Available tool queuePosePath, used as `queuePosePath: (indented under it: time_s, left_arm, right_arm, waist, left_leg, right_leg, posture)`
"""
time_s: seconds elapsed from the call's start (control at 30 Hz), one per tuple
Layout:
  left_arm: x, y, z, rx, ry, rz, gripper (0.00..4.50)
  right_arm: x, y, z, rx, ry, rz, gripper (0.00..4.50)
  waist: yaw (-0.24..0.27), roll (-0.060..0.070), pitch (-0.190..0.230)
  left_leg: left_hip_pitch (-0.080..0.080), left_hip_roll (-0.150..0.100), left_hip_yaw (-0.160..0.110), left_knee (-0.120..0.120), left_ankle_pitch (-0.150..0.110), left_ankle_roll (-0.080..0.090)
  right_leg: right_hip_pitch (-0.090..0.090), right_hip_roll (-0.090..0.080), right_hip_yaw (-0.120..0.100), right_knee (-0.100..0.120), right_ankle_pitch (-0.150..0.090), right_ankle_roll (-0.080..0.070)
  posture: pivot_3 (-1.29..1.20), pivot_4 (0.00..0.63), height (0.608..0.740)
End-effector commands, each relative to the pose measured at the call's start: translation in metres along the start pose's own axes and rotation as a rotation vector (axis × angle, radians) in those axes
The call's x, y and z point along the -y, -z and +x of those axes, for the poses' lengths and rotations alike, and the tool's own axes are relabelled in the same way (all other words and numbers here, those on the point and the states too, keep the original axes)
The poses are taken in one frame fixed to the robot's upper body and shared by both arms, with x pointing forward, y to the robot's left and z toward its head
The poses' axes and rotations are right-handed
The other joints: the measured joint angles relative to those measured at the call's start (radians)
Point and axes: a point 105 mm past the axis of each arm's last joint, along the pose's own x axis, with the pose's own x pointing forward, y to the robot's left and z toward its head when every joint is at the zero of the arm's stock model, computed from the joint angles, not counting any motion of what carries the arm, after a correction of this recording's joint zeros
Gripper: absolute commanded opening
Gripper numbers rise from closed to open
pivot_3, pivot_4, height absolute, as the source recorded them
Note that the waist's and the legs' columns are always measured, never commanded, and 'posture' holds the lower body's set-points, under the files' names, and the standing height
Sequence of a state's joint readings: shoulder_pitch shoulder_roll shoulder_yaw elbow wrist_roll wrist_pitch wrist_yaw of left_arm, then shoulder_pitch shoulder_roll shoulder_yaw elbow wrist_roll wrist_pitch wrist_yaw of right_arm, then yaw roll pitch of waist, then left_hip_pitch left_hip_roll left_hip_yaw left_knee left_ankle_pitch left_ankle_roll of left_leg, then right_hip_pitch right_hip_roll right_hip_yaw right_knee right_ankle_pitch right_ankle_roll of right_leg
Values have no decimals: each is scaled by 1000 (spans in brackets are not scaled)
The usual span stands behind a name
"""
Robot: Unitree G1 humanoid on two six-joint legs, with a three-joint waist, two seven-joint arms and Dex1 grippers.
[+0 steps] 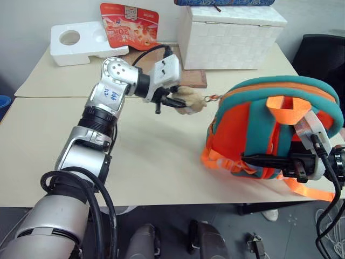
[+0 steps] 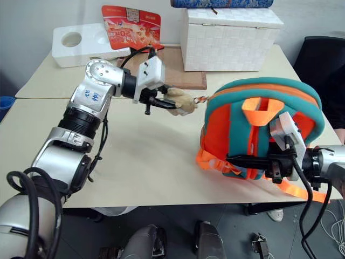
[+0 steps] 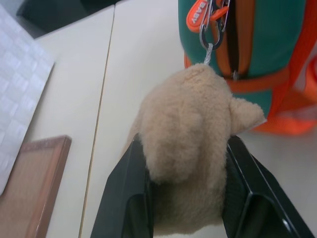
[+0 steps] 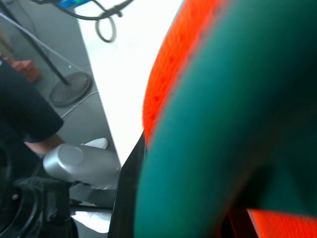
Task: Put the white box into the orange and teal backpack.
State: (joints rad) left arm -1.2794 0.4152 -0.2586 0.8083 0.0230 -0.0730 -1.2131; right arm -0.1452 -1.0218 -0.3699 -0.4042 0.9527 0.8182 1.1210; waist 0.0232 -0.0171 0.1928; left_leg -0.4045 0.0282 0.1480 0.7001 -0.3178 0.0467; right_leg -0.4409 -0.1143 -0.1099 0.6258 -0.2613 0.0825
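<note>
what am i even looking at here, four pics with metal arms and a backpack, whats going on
This is a humanoid robot with two arms, each ending in a two-fingered black gripper. The two wide pictures come from cameras in its head, looking down over a beige table. The two close-up pictures come from cameras on its wrists.

The left gripper is closed around a tan plush toy, which hangs by a clip from the zipper of the orange and teal backpack. The right gripper is shut on the backpack's near side, holding it in place.

At the table's far edge sit a white styrofoam block, a red snack bag, a white woven chest and a wooden board.
</note>
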Motion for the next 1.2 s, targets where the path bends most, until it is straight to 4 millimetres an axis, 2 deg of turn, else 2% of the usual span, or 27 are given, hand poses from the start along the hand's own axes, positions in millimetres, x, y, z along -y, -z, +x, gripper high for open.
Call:
queuePosePath:
  time_s: [0.03, 0.17, 0.27, 0.4, 0.43, 0.57, 0.67, 0.73, 0.83, 0.93, 1.0, 1.1, 1.2]
  left_arm:
    - [21, 19, 13, -69, 74, 107, 1235]
    - [52, 33, 47, -112, 146, 220, 1235]
    - [61, 33, 64, -102, 146, 238, 1235]
    - [56, 26, 64, -55, 102, 163, 1235]
    - [53, 26, 61, -47, 88, 136, 1571]
    - [50, 27, 31, 34, 72, -89, 2848]
    - [52, 36, -6, 57, 47, -237, 3870]
    - [55, 45, -35, 60, 21, -328, 4465]
    - [58, 46, -85, 96, -34, -443, 4500]
    - [57, 31, -130, 154, -129, -492, 4500]
    - [56, 27, -145, 147, -199, -502, 4500]
    - [65, 20, -159, 153, -255, -501, 4500]
    - [69, 21, -158, 170, -331, -514, 4500]
  right_arm:
    - [4, -4, -7, 32, 66, -43, 0]
    - [18, -2, -9, 40, 163, -89, 0]
    - [23, -2, -11, 41, 182, -102, 0]
    - [25, 0, -15, 16, 160, -90, 0]
    - [25, 1, -17, 6, 152, -71, 313]
    - [29, 3, -40, -65, 131, -40, 1576]
    - [34, 4, -71, -166, 157, -53, 2643]
    - [37, 0, -99, -214, 184, -21, 3298]
    - [42, -17, -138, -223, 275, 15, 4343]
    - [45, -26, -168, -178, 381, 40, 4453]
    - [47, -26, -179, -142, 426, 53, 4453]
    - [51, -14, -183, -80, 479, 69, 4453]
    - [60, -3, -175, -27, 527, 65, 4453]
  waist:
    - [2, 0, 0]
    - [3, 0, 0]
    - [2, 0, 0]
    - [1, 0, 0]
    - [1, 0, 0]
    - [-7, 0, 0]
    - [-10, 0, 0]
    - [-15, 0, 0]
    - [-23, 0, 0]
    - [-23, 0, 0]
    - [-21, 0, 0]
    - [-24, 1, 0]
    - [-25, 1, 0]
  left_leg:
    - [0, 0, 0, 0, 0, 0]
    - [0, -1, 0, 1, -1, 1]
    - [-1, -1, 0, 1, -1, 2]
    - [-1, -1, 0, 1, -1, 2]
    - [-1, -1, 0, 1, -1, 2]
    - [-1, 0, 0, 1, -1, 2]
    - [-1, 1, 0, 0, -1, 2]
    - [-1, 0, 1, 0, -1, 2]
    - [0, 0, 1, 0, -1, 2]
    - [0, 1, 1, 0, -1, 2]
    - [-1, 1, -1, 0, -1, 1]
    - [0, 0, -1, -1, -1, 0]
    - [3, 2, -1, 0, -2, -1]
  right_leg:
    - [0, 0, 0, 0, 0, 0]
    - [0, -1, 0, 0, 0, 0]
    - [0, -1, 0, 0, 1, 1]
    - [0, -1, 0, 0, 1, 1]
    - [0, -1, 0, 0, 1, 1]
    - [0, 0, 1, 0, 0, 1]
    - [0, 1, 0, 1, 0, 1]
    - [0, 1, 0, 2, 0, 1]
    - [0, 1, 1, 2, 0, 1]
    - [0, 0, 1, 1, 0, 1]
    - [1, -1, 1, 0, 0, 0]
    - [2, -2, 4, -3, 0, 0]
    - [6, -2, 5, -3, 0, 0]
  posture:
    - [0, 150, 740]
    - [0, 150, 740]
    - [0, 150, 740]
    - [0, 150, 740]
    - [0, 150, 740]
    - [0, 150, 740]
    - [0, 150, 740]
    - [0, 150, 740]
    - [0, 150, 740]
    - [0, 150, 740]
    - [0, 150, 740]
    - [0, 150, 740]
    - [0, 150, 740]
